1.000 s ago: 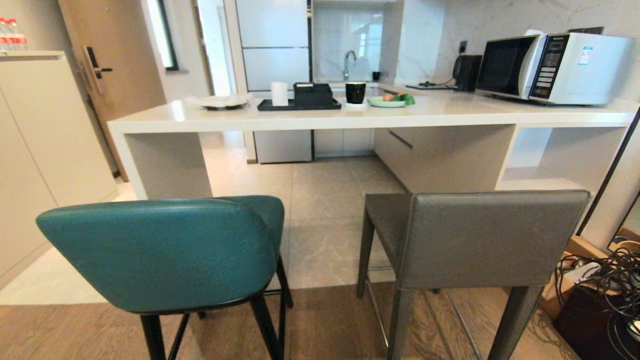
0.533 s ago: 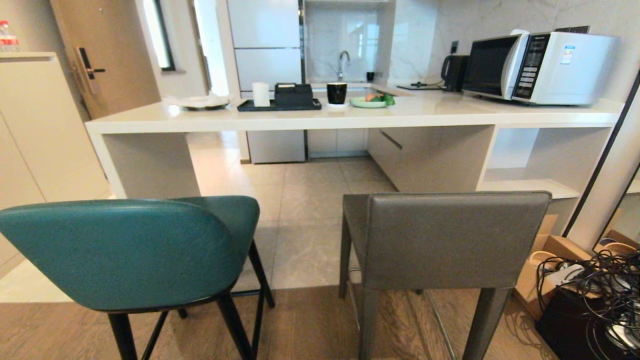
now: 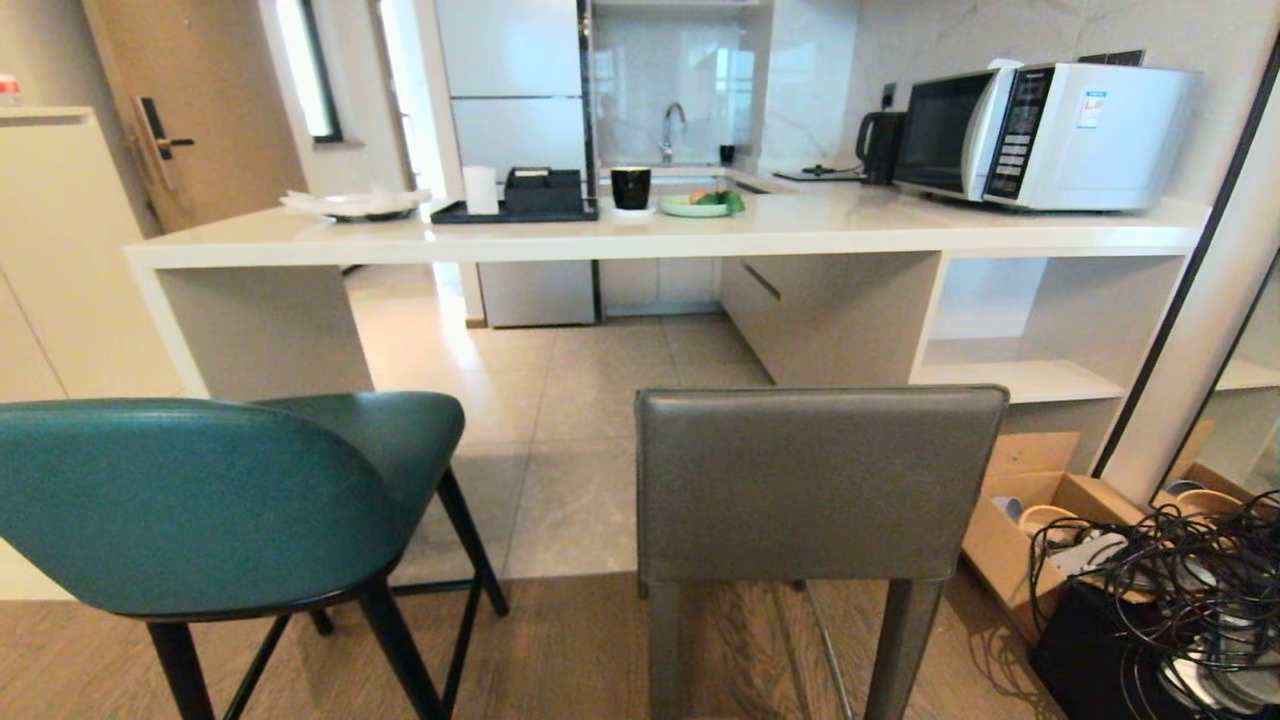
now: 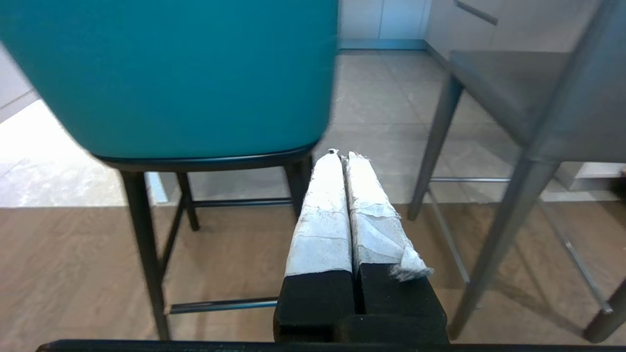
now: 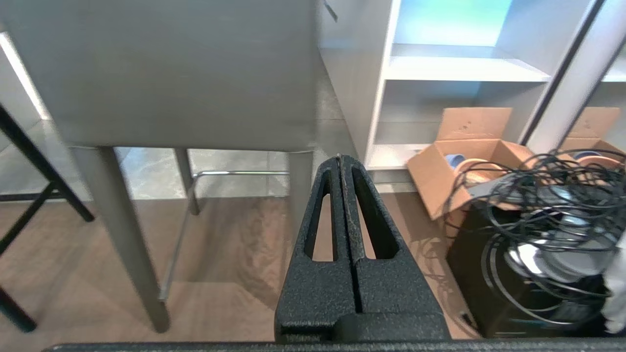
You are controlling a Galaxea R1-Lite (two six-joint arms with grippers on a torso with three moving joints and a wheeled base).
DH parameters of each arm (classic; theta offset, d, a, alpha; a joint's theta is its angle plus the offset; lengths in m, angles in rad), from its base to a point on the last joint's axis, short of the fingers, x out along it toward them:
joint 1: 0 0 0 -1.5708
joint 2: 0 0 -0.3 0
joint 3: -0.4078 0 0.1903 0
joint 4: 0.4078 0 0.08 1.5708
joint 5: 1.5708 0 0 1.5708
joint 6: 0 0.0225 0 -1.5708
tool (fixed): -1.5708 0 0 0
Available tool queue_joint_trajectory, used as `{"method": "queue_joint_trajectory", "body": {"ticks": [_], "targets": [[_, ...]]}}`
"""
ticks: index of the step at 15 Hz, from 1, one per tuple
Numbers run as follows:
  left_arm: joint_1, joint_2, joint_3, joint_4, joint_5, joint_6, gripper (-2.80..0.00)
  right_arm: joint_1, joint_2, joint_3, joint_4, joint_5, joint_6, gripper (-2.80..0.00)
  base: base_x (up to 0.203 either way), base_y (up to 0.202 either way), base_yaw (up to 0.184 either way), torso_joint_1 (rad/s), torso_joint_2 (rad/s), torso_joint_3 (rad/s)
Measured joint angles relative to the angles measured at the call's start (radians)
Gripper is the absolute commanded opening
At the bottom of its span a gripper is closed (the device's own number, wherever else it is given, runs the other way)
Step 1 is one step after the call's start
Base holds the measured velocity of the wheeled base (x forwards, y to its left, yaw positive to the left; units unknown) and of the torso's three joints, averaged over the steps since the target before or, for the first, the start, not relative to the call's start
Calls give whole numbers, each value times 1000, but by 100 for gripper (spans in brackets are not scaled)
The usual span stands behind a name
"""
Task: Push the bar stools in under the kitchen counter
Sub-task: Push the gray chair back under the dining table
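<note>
Left hand point(image 4: 341, 157) closed, empty, behind teal stool point(image 4: 171, 73) — right hand point(image 5: 339, 159) likewise, but behind grey stool; cardboard box point(image 5: 469, 146) holds tape rolls.

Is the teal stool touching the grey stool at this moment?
Apart. In the head view, bare floor shows between the teal stool and the grey stool; the left wrist view shows the same gap.

No text can be read; the microwave point(image 3: 1040, 135) carries a small brand mark and a sticker, both too small to make out.
</note>
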Motion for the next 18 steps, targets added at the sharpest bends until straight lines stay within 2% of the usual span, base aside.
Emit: {"method": "queue_joint_trajectory", "body": {"ticks": [10, 18], "targets": [[0, 0, 0, 0, 0, -3, -280, 0, 0, 0, 0, 0, 0, -280, 0, -176, 2, 1, 3, 2], [0, 0, 0, 0, 0, -3, -280, 0, 0, 0, 0, 0, -3, -280, 0, 0, 0, 0, 0, 0]]}}
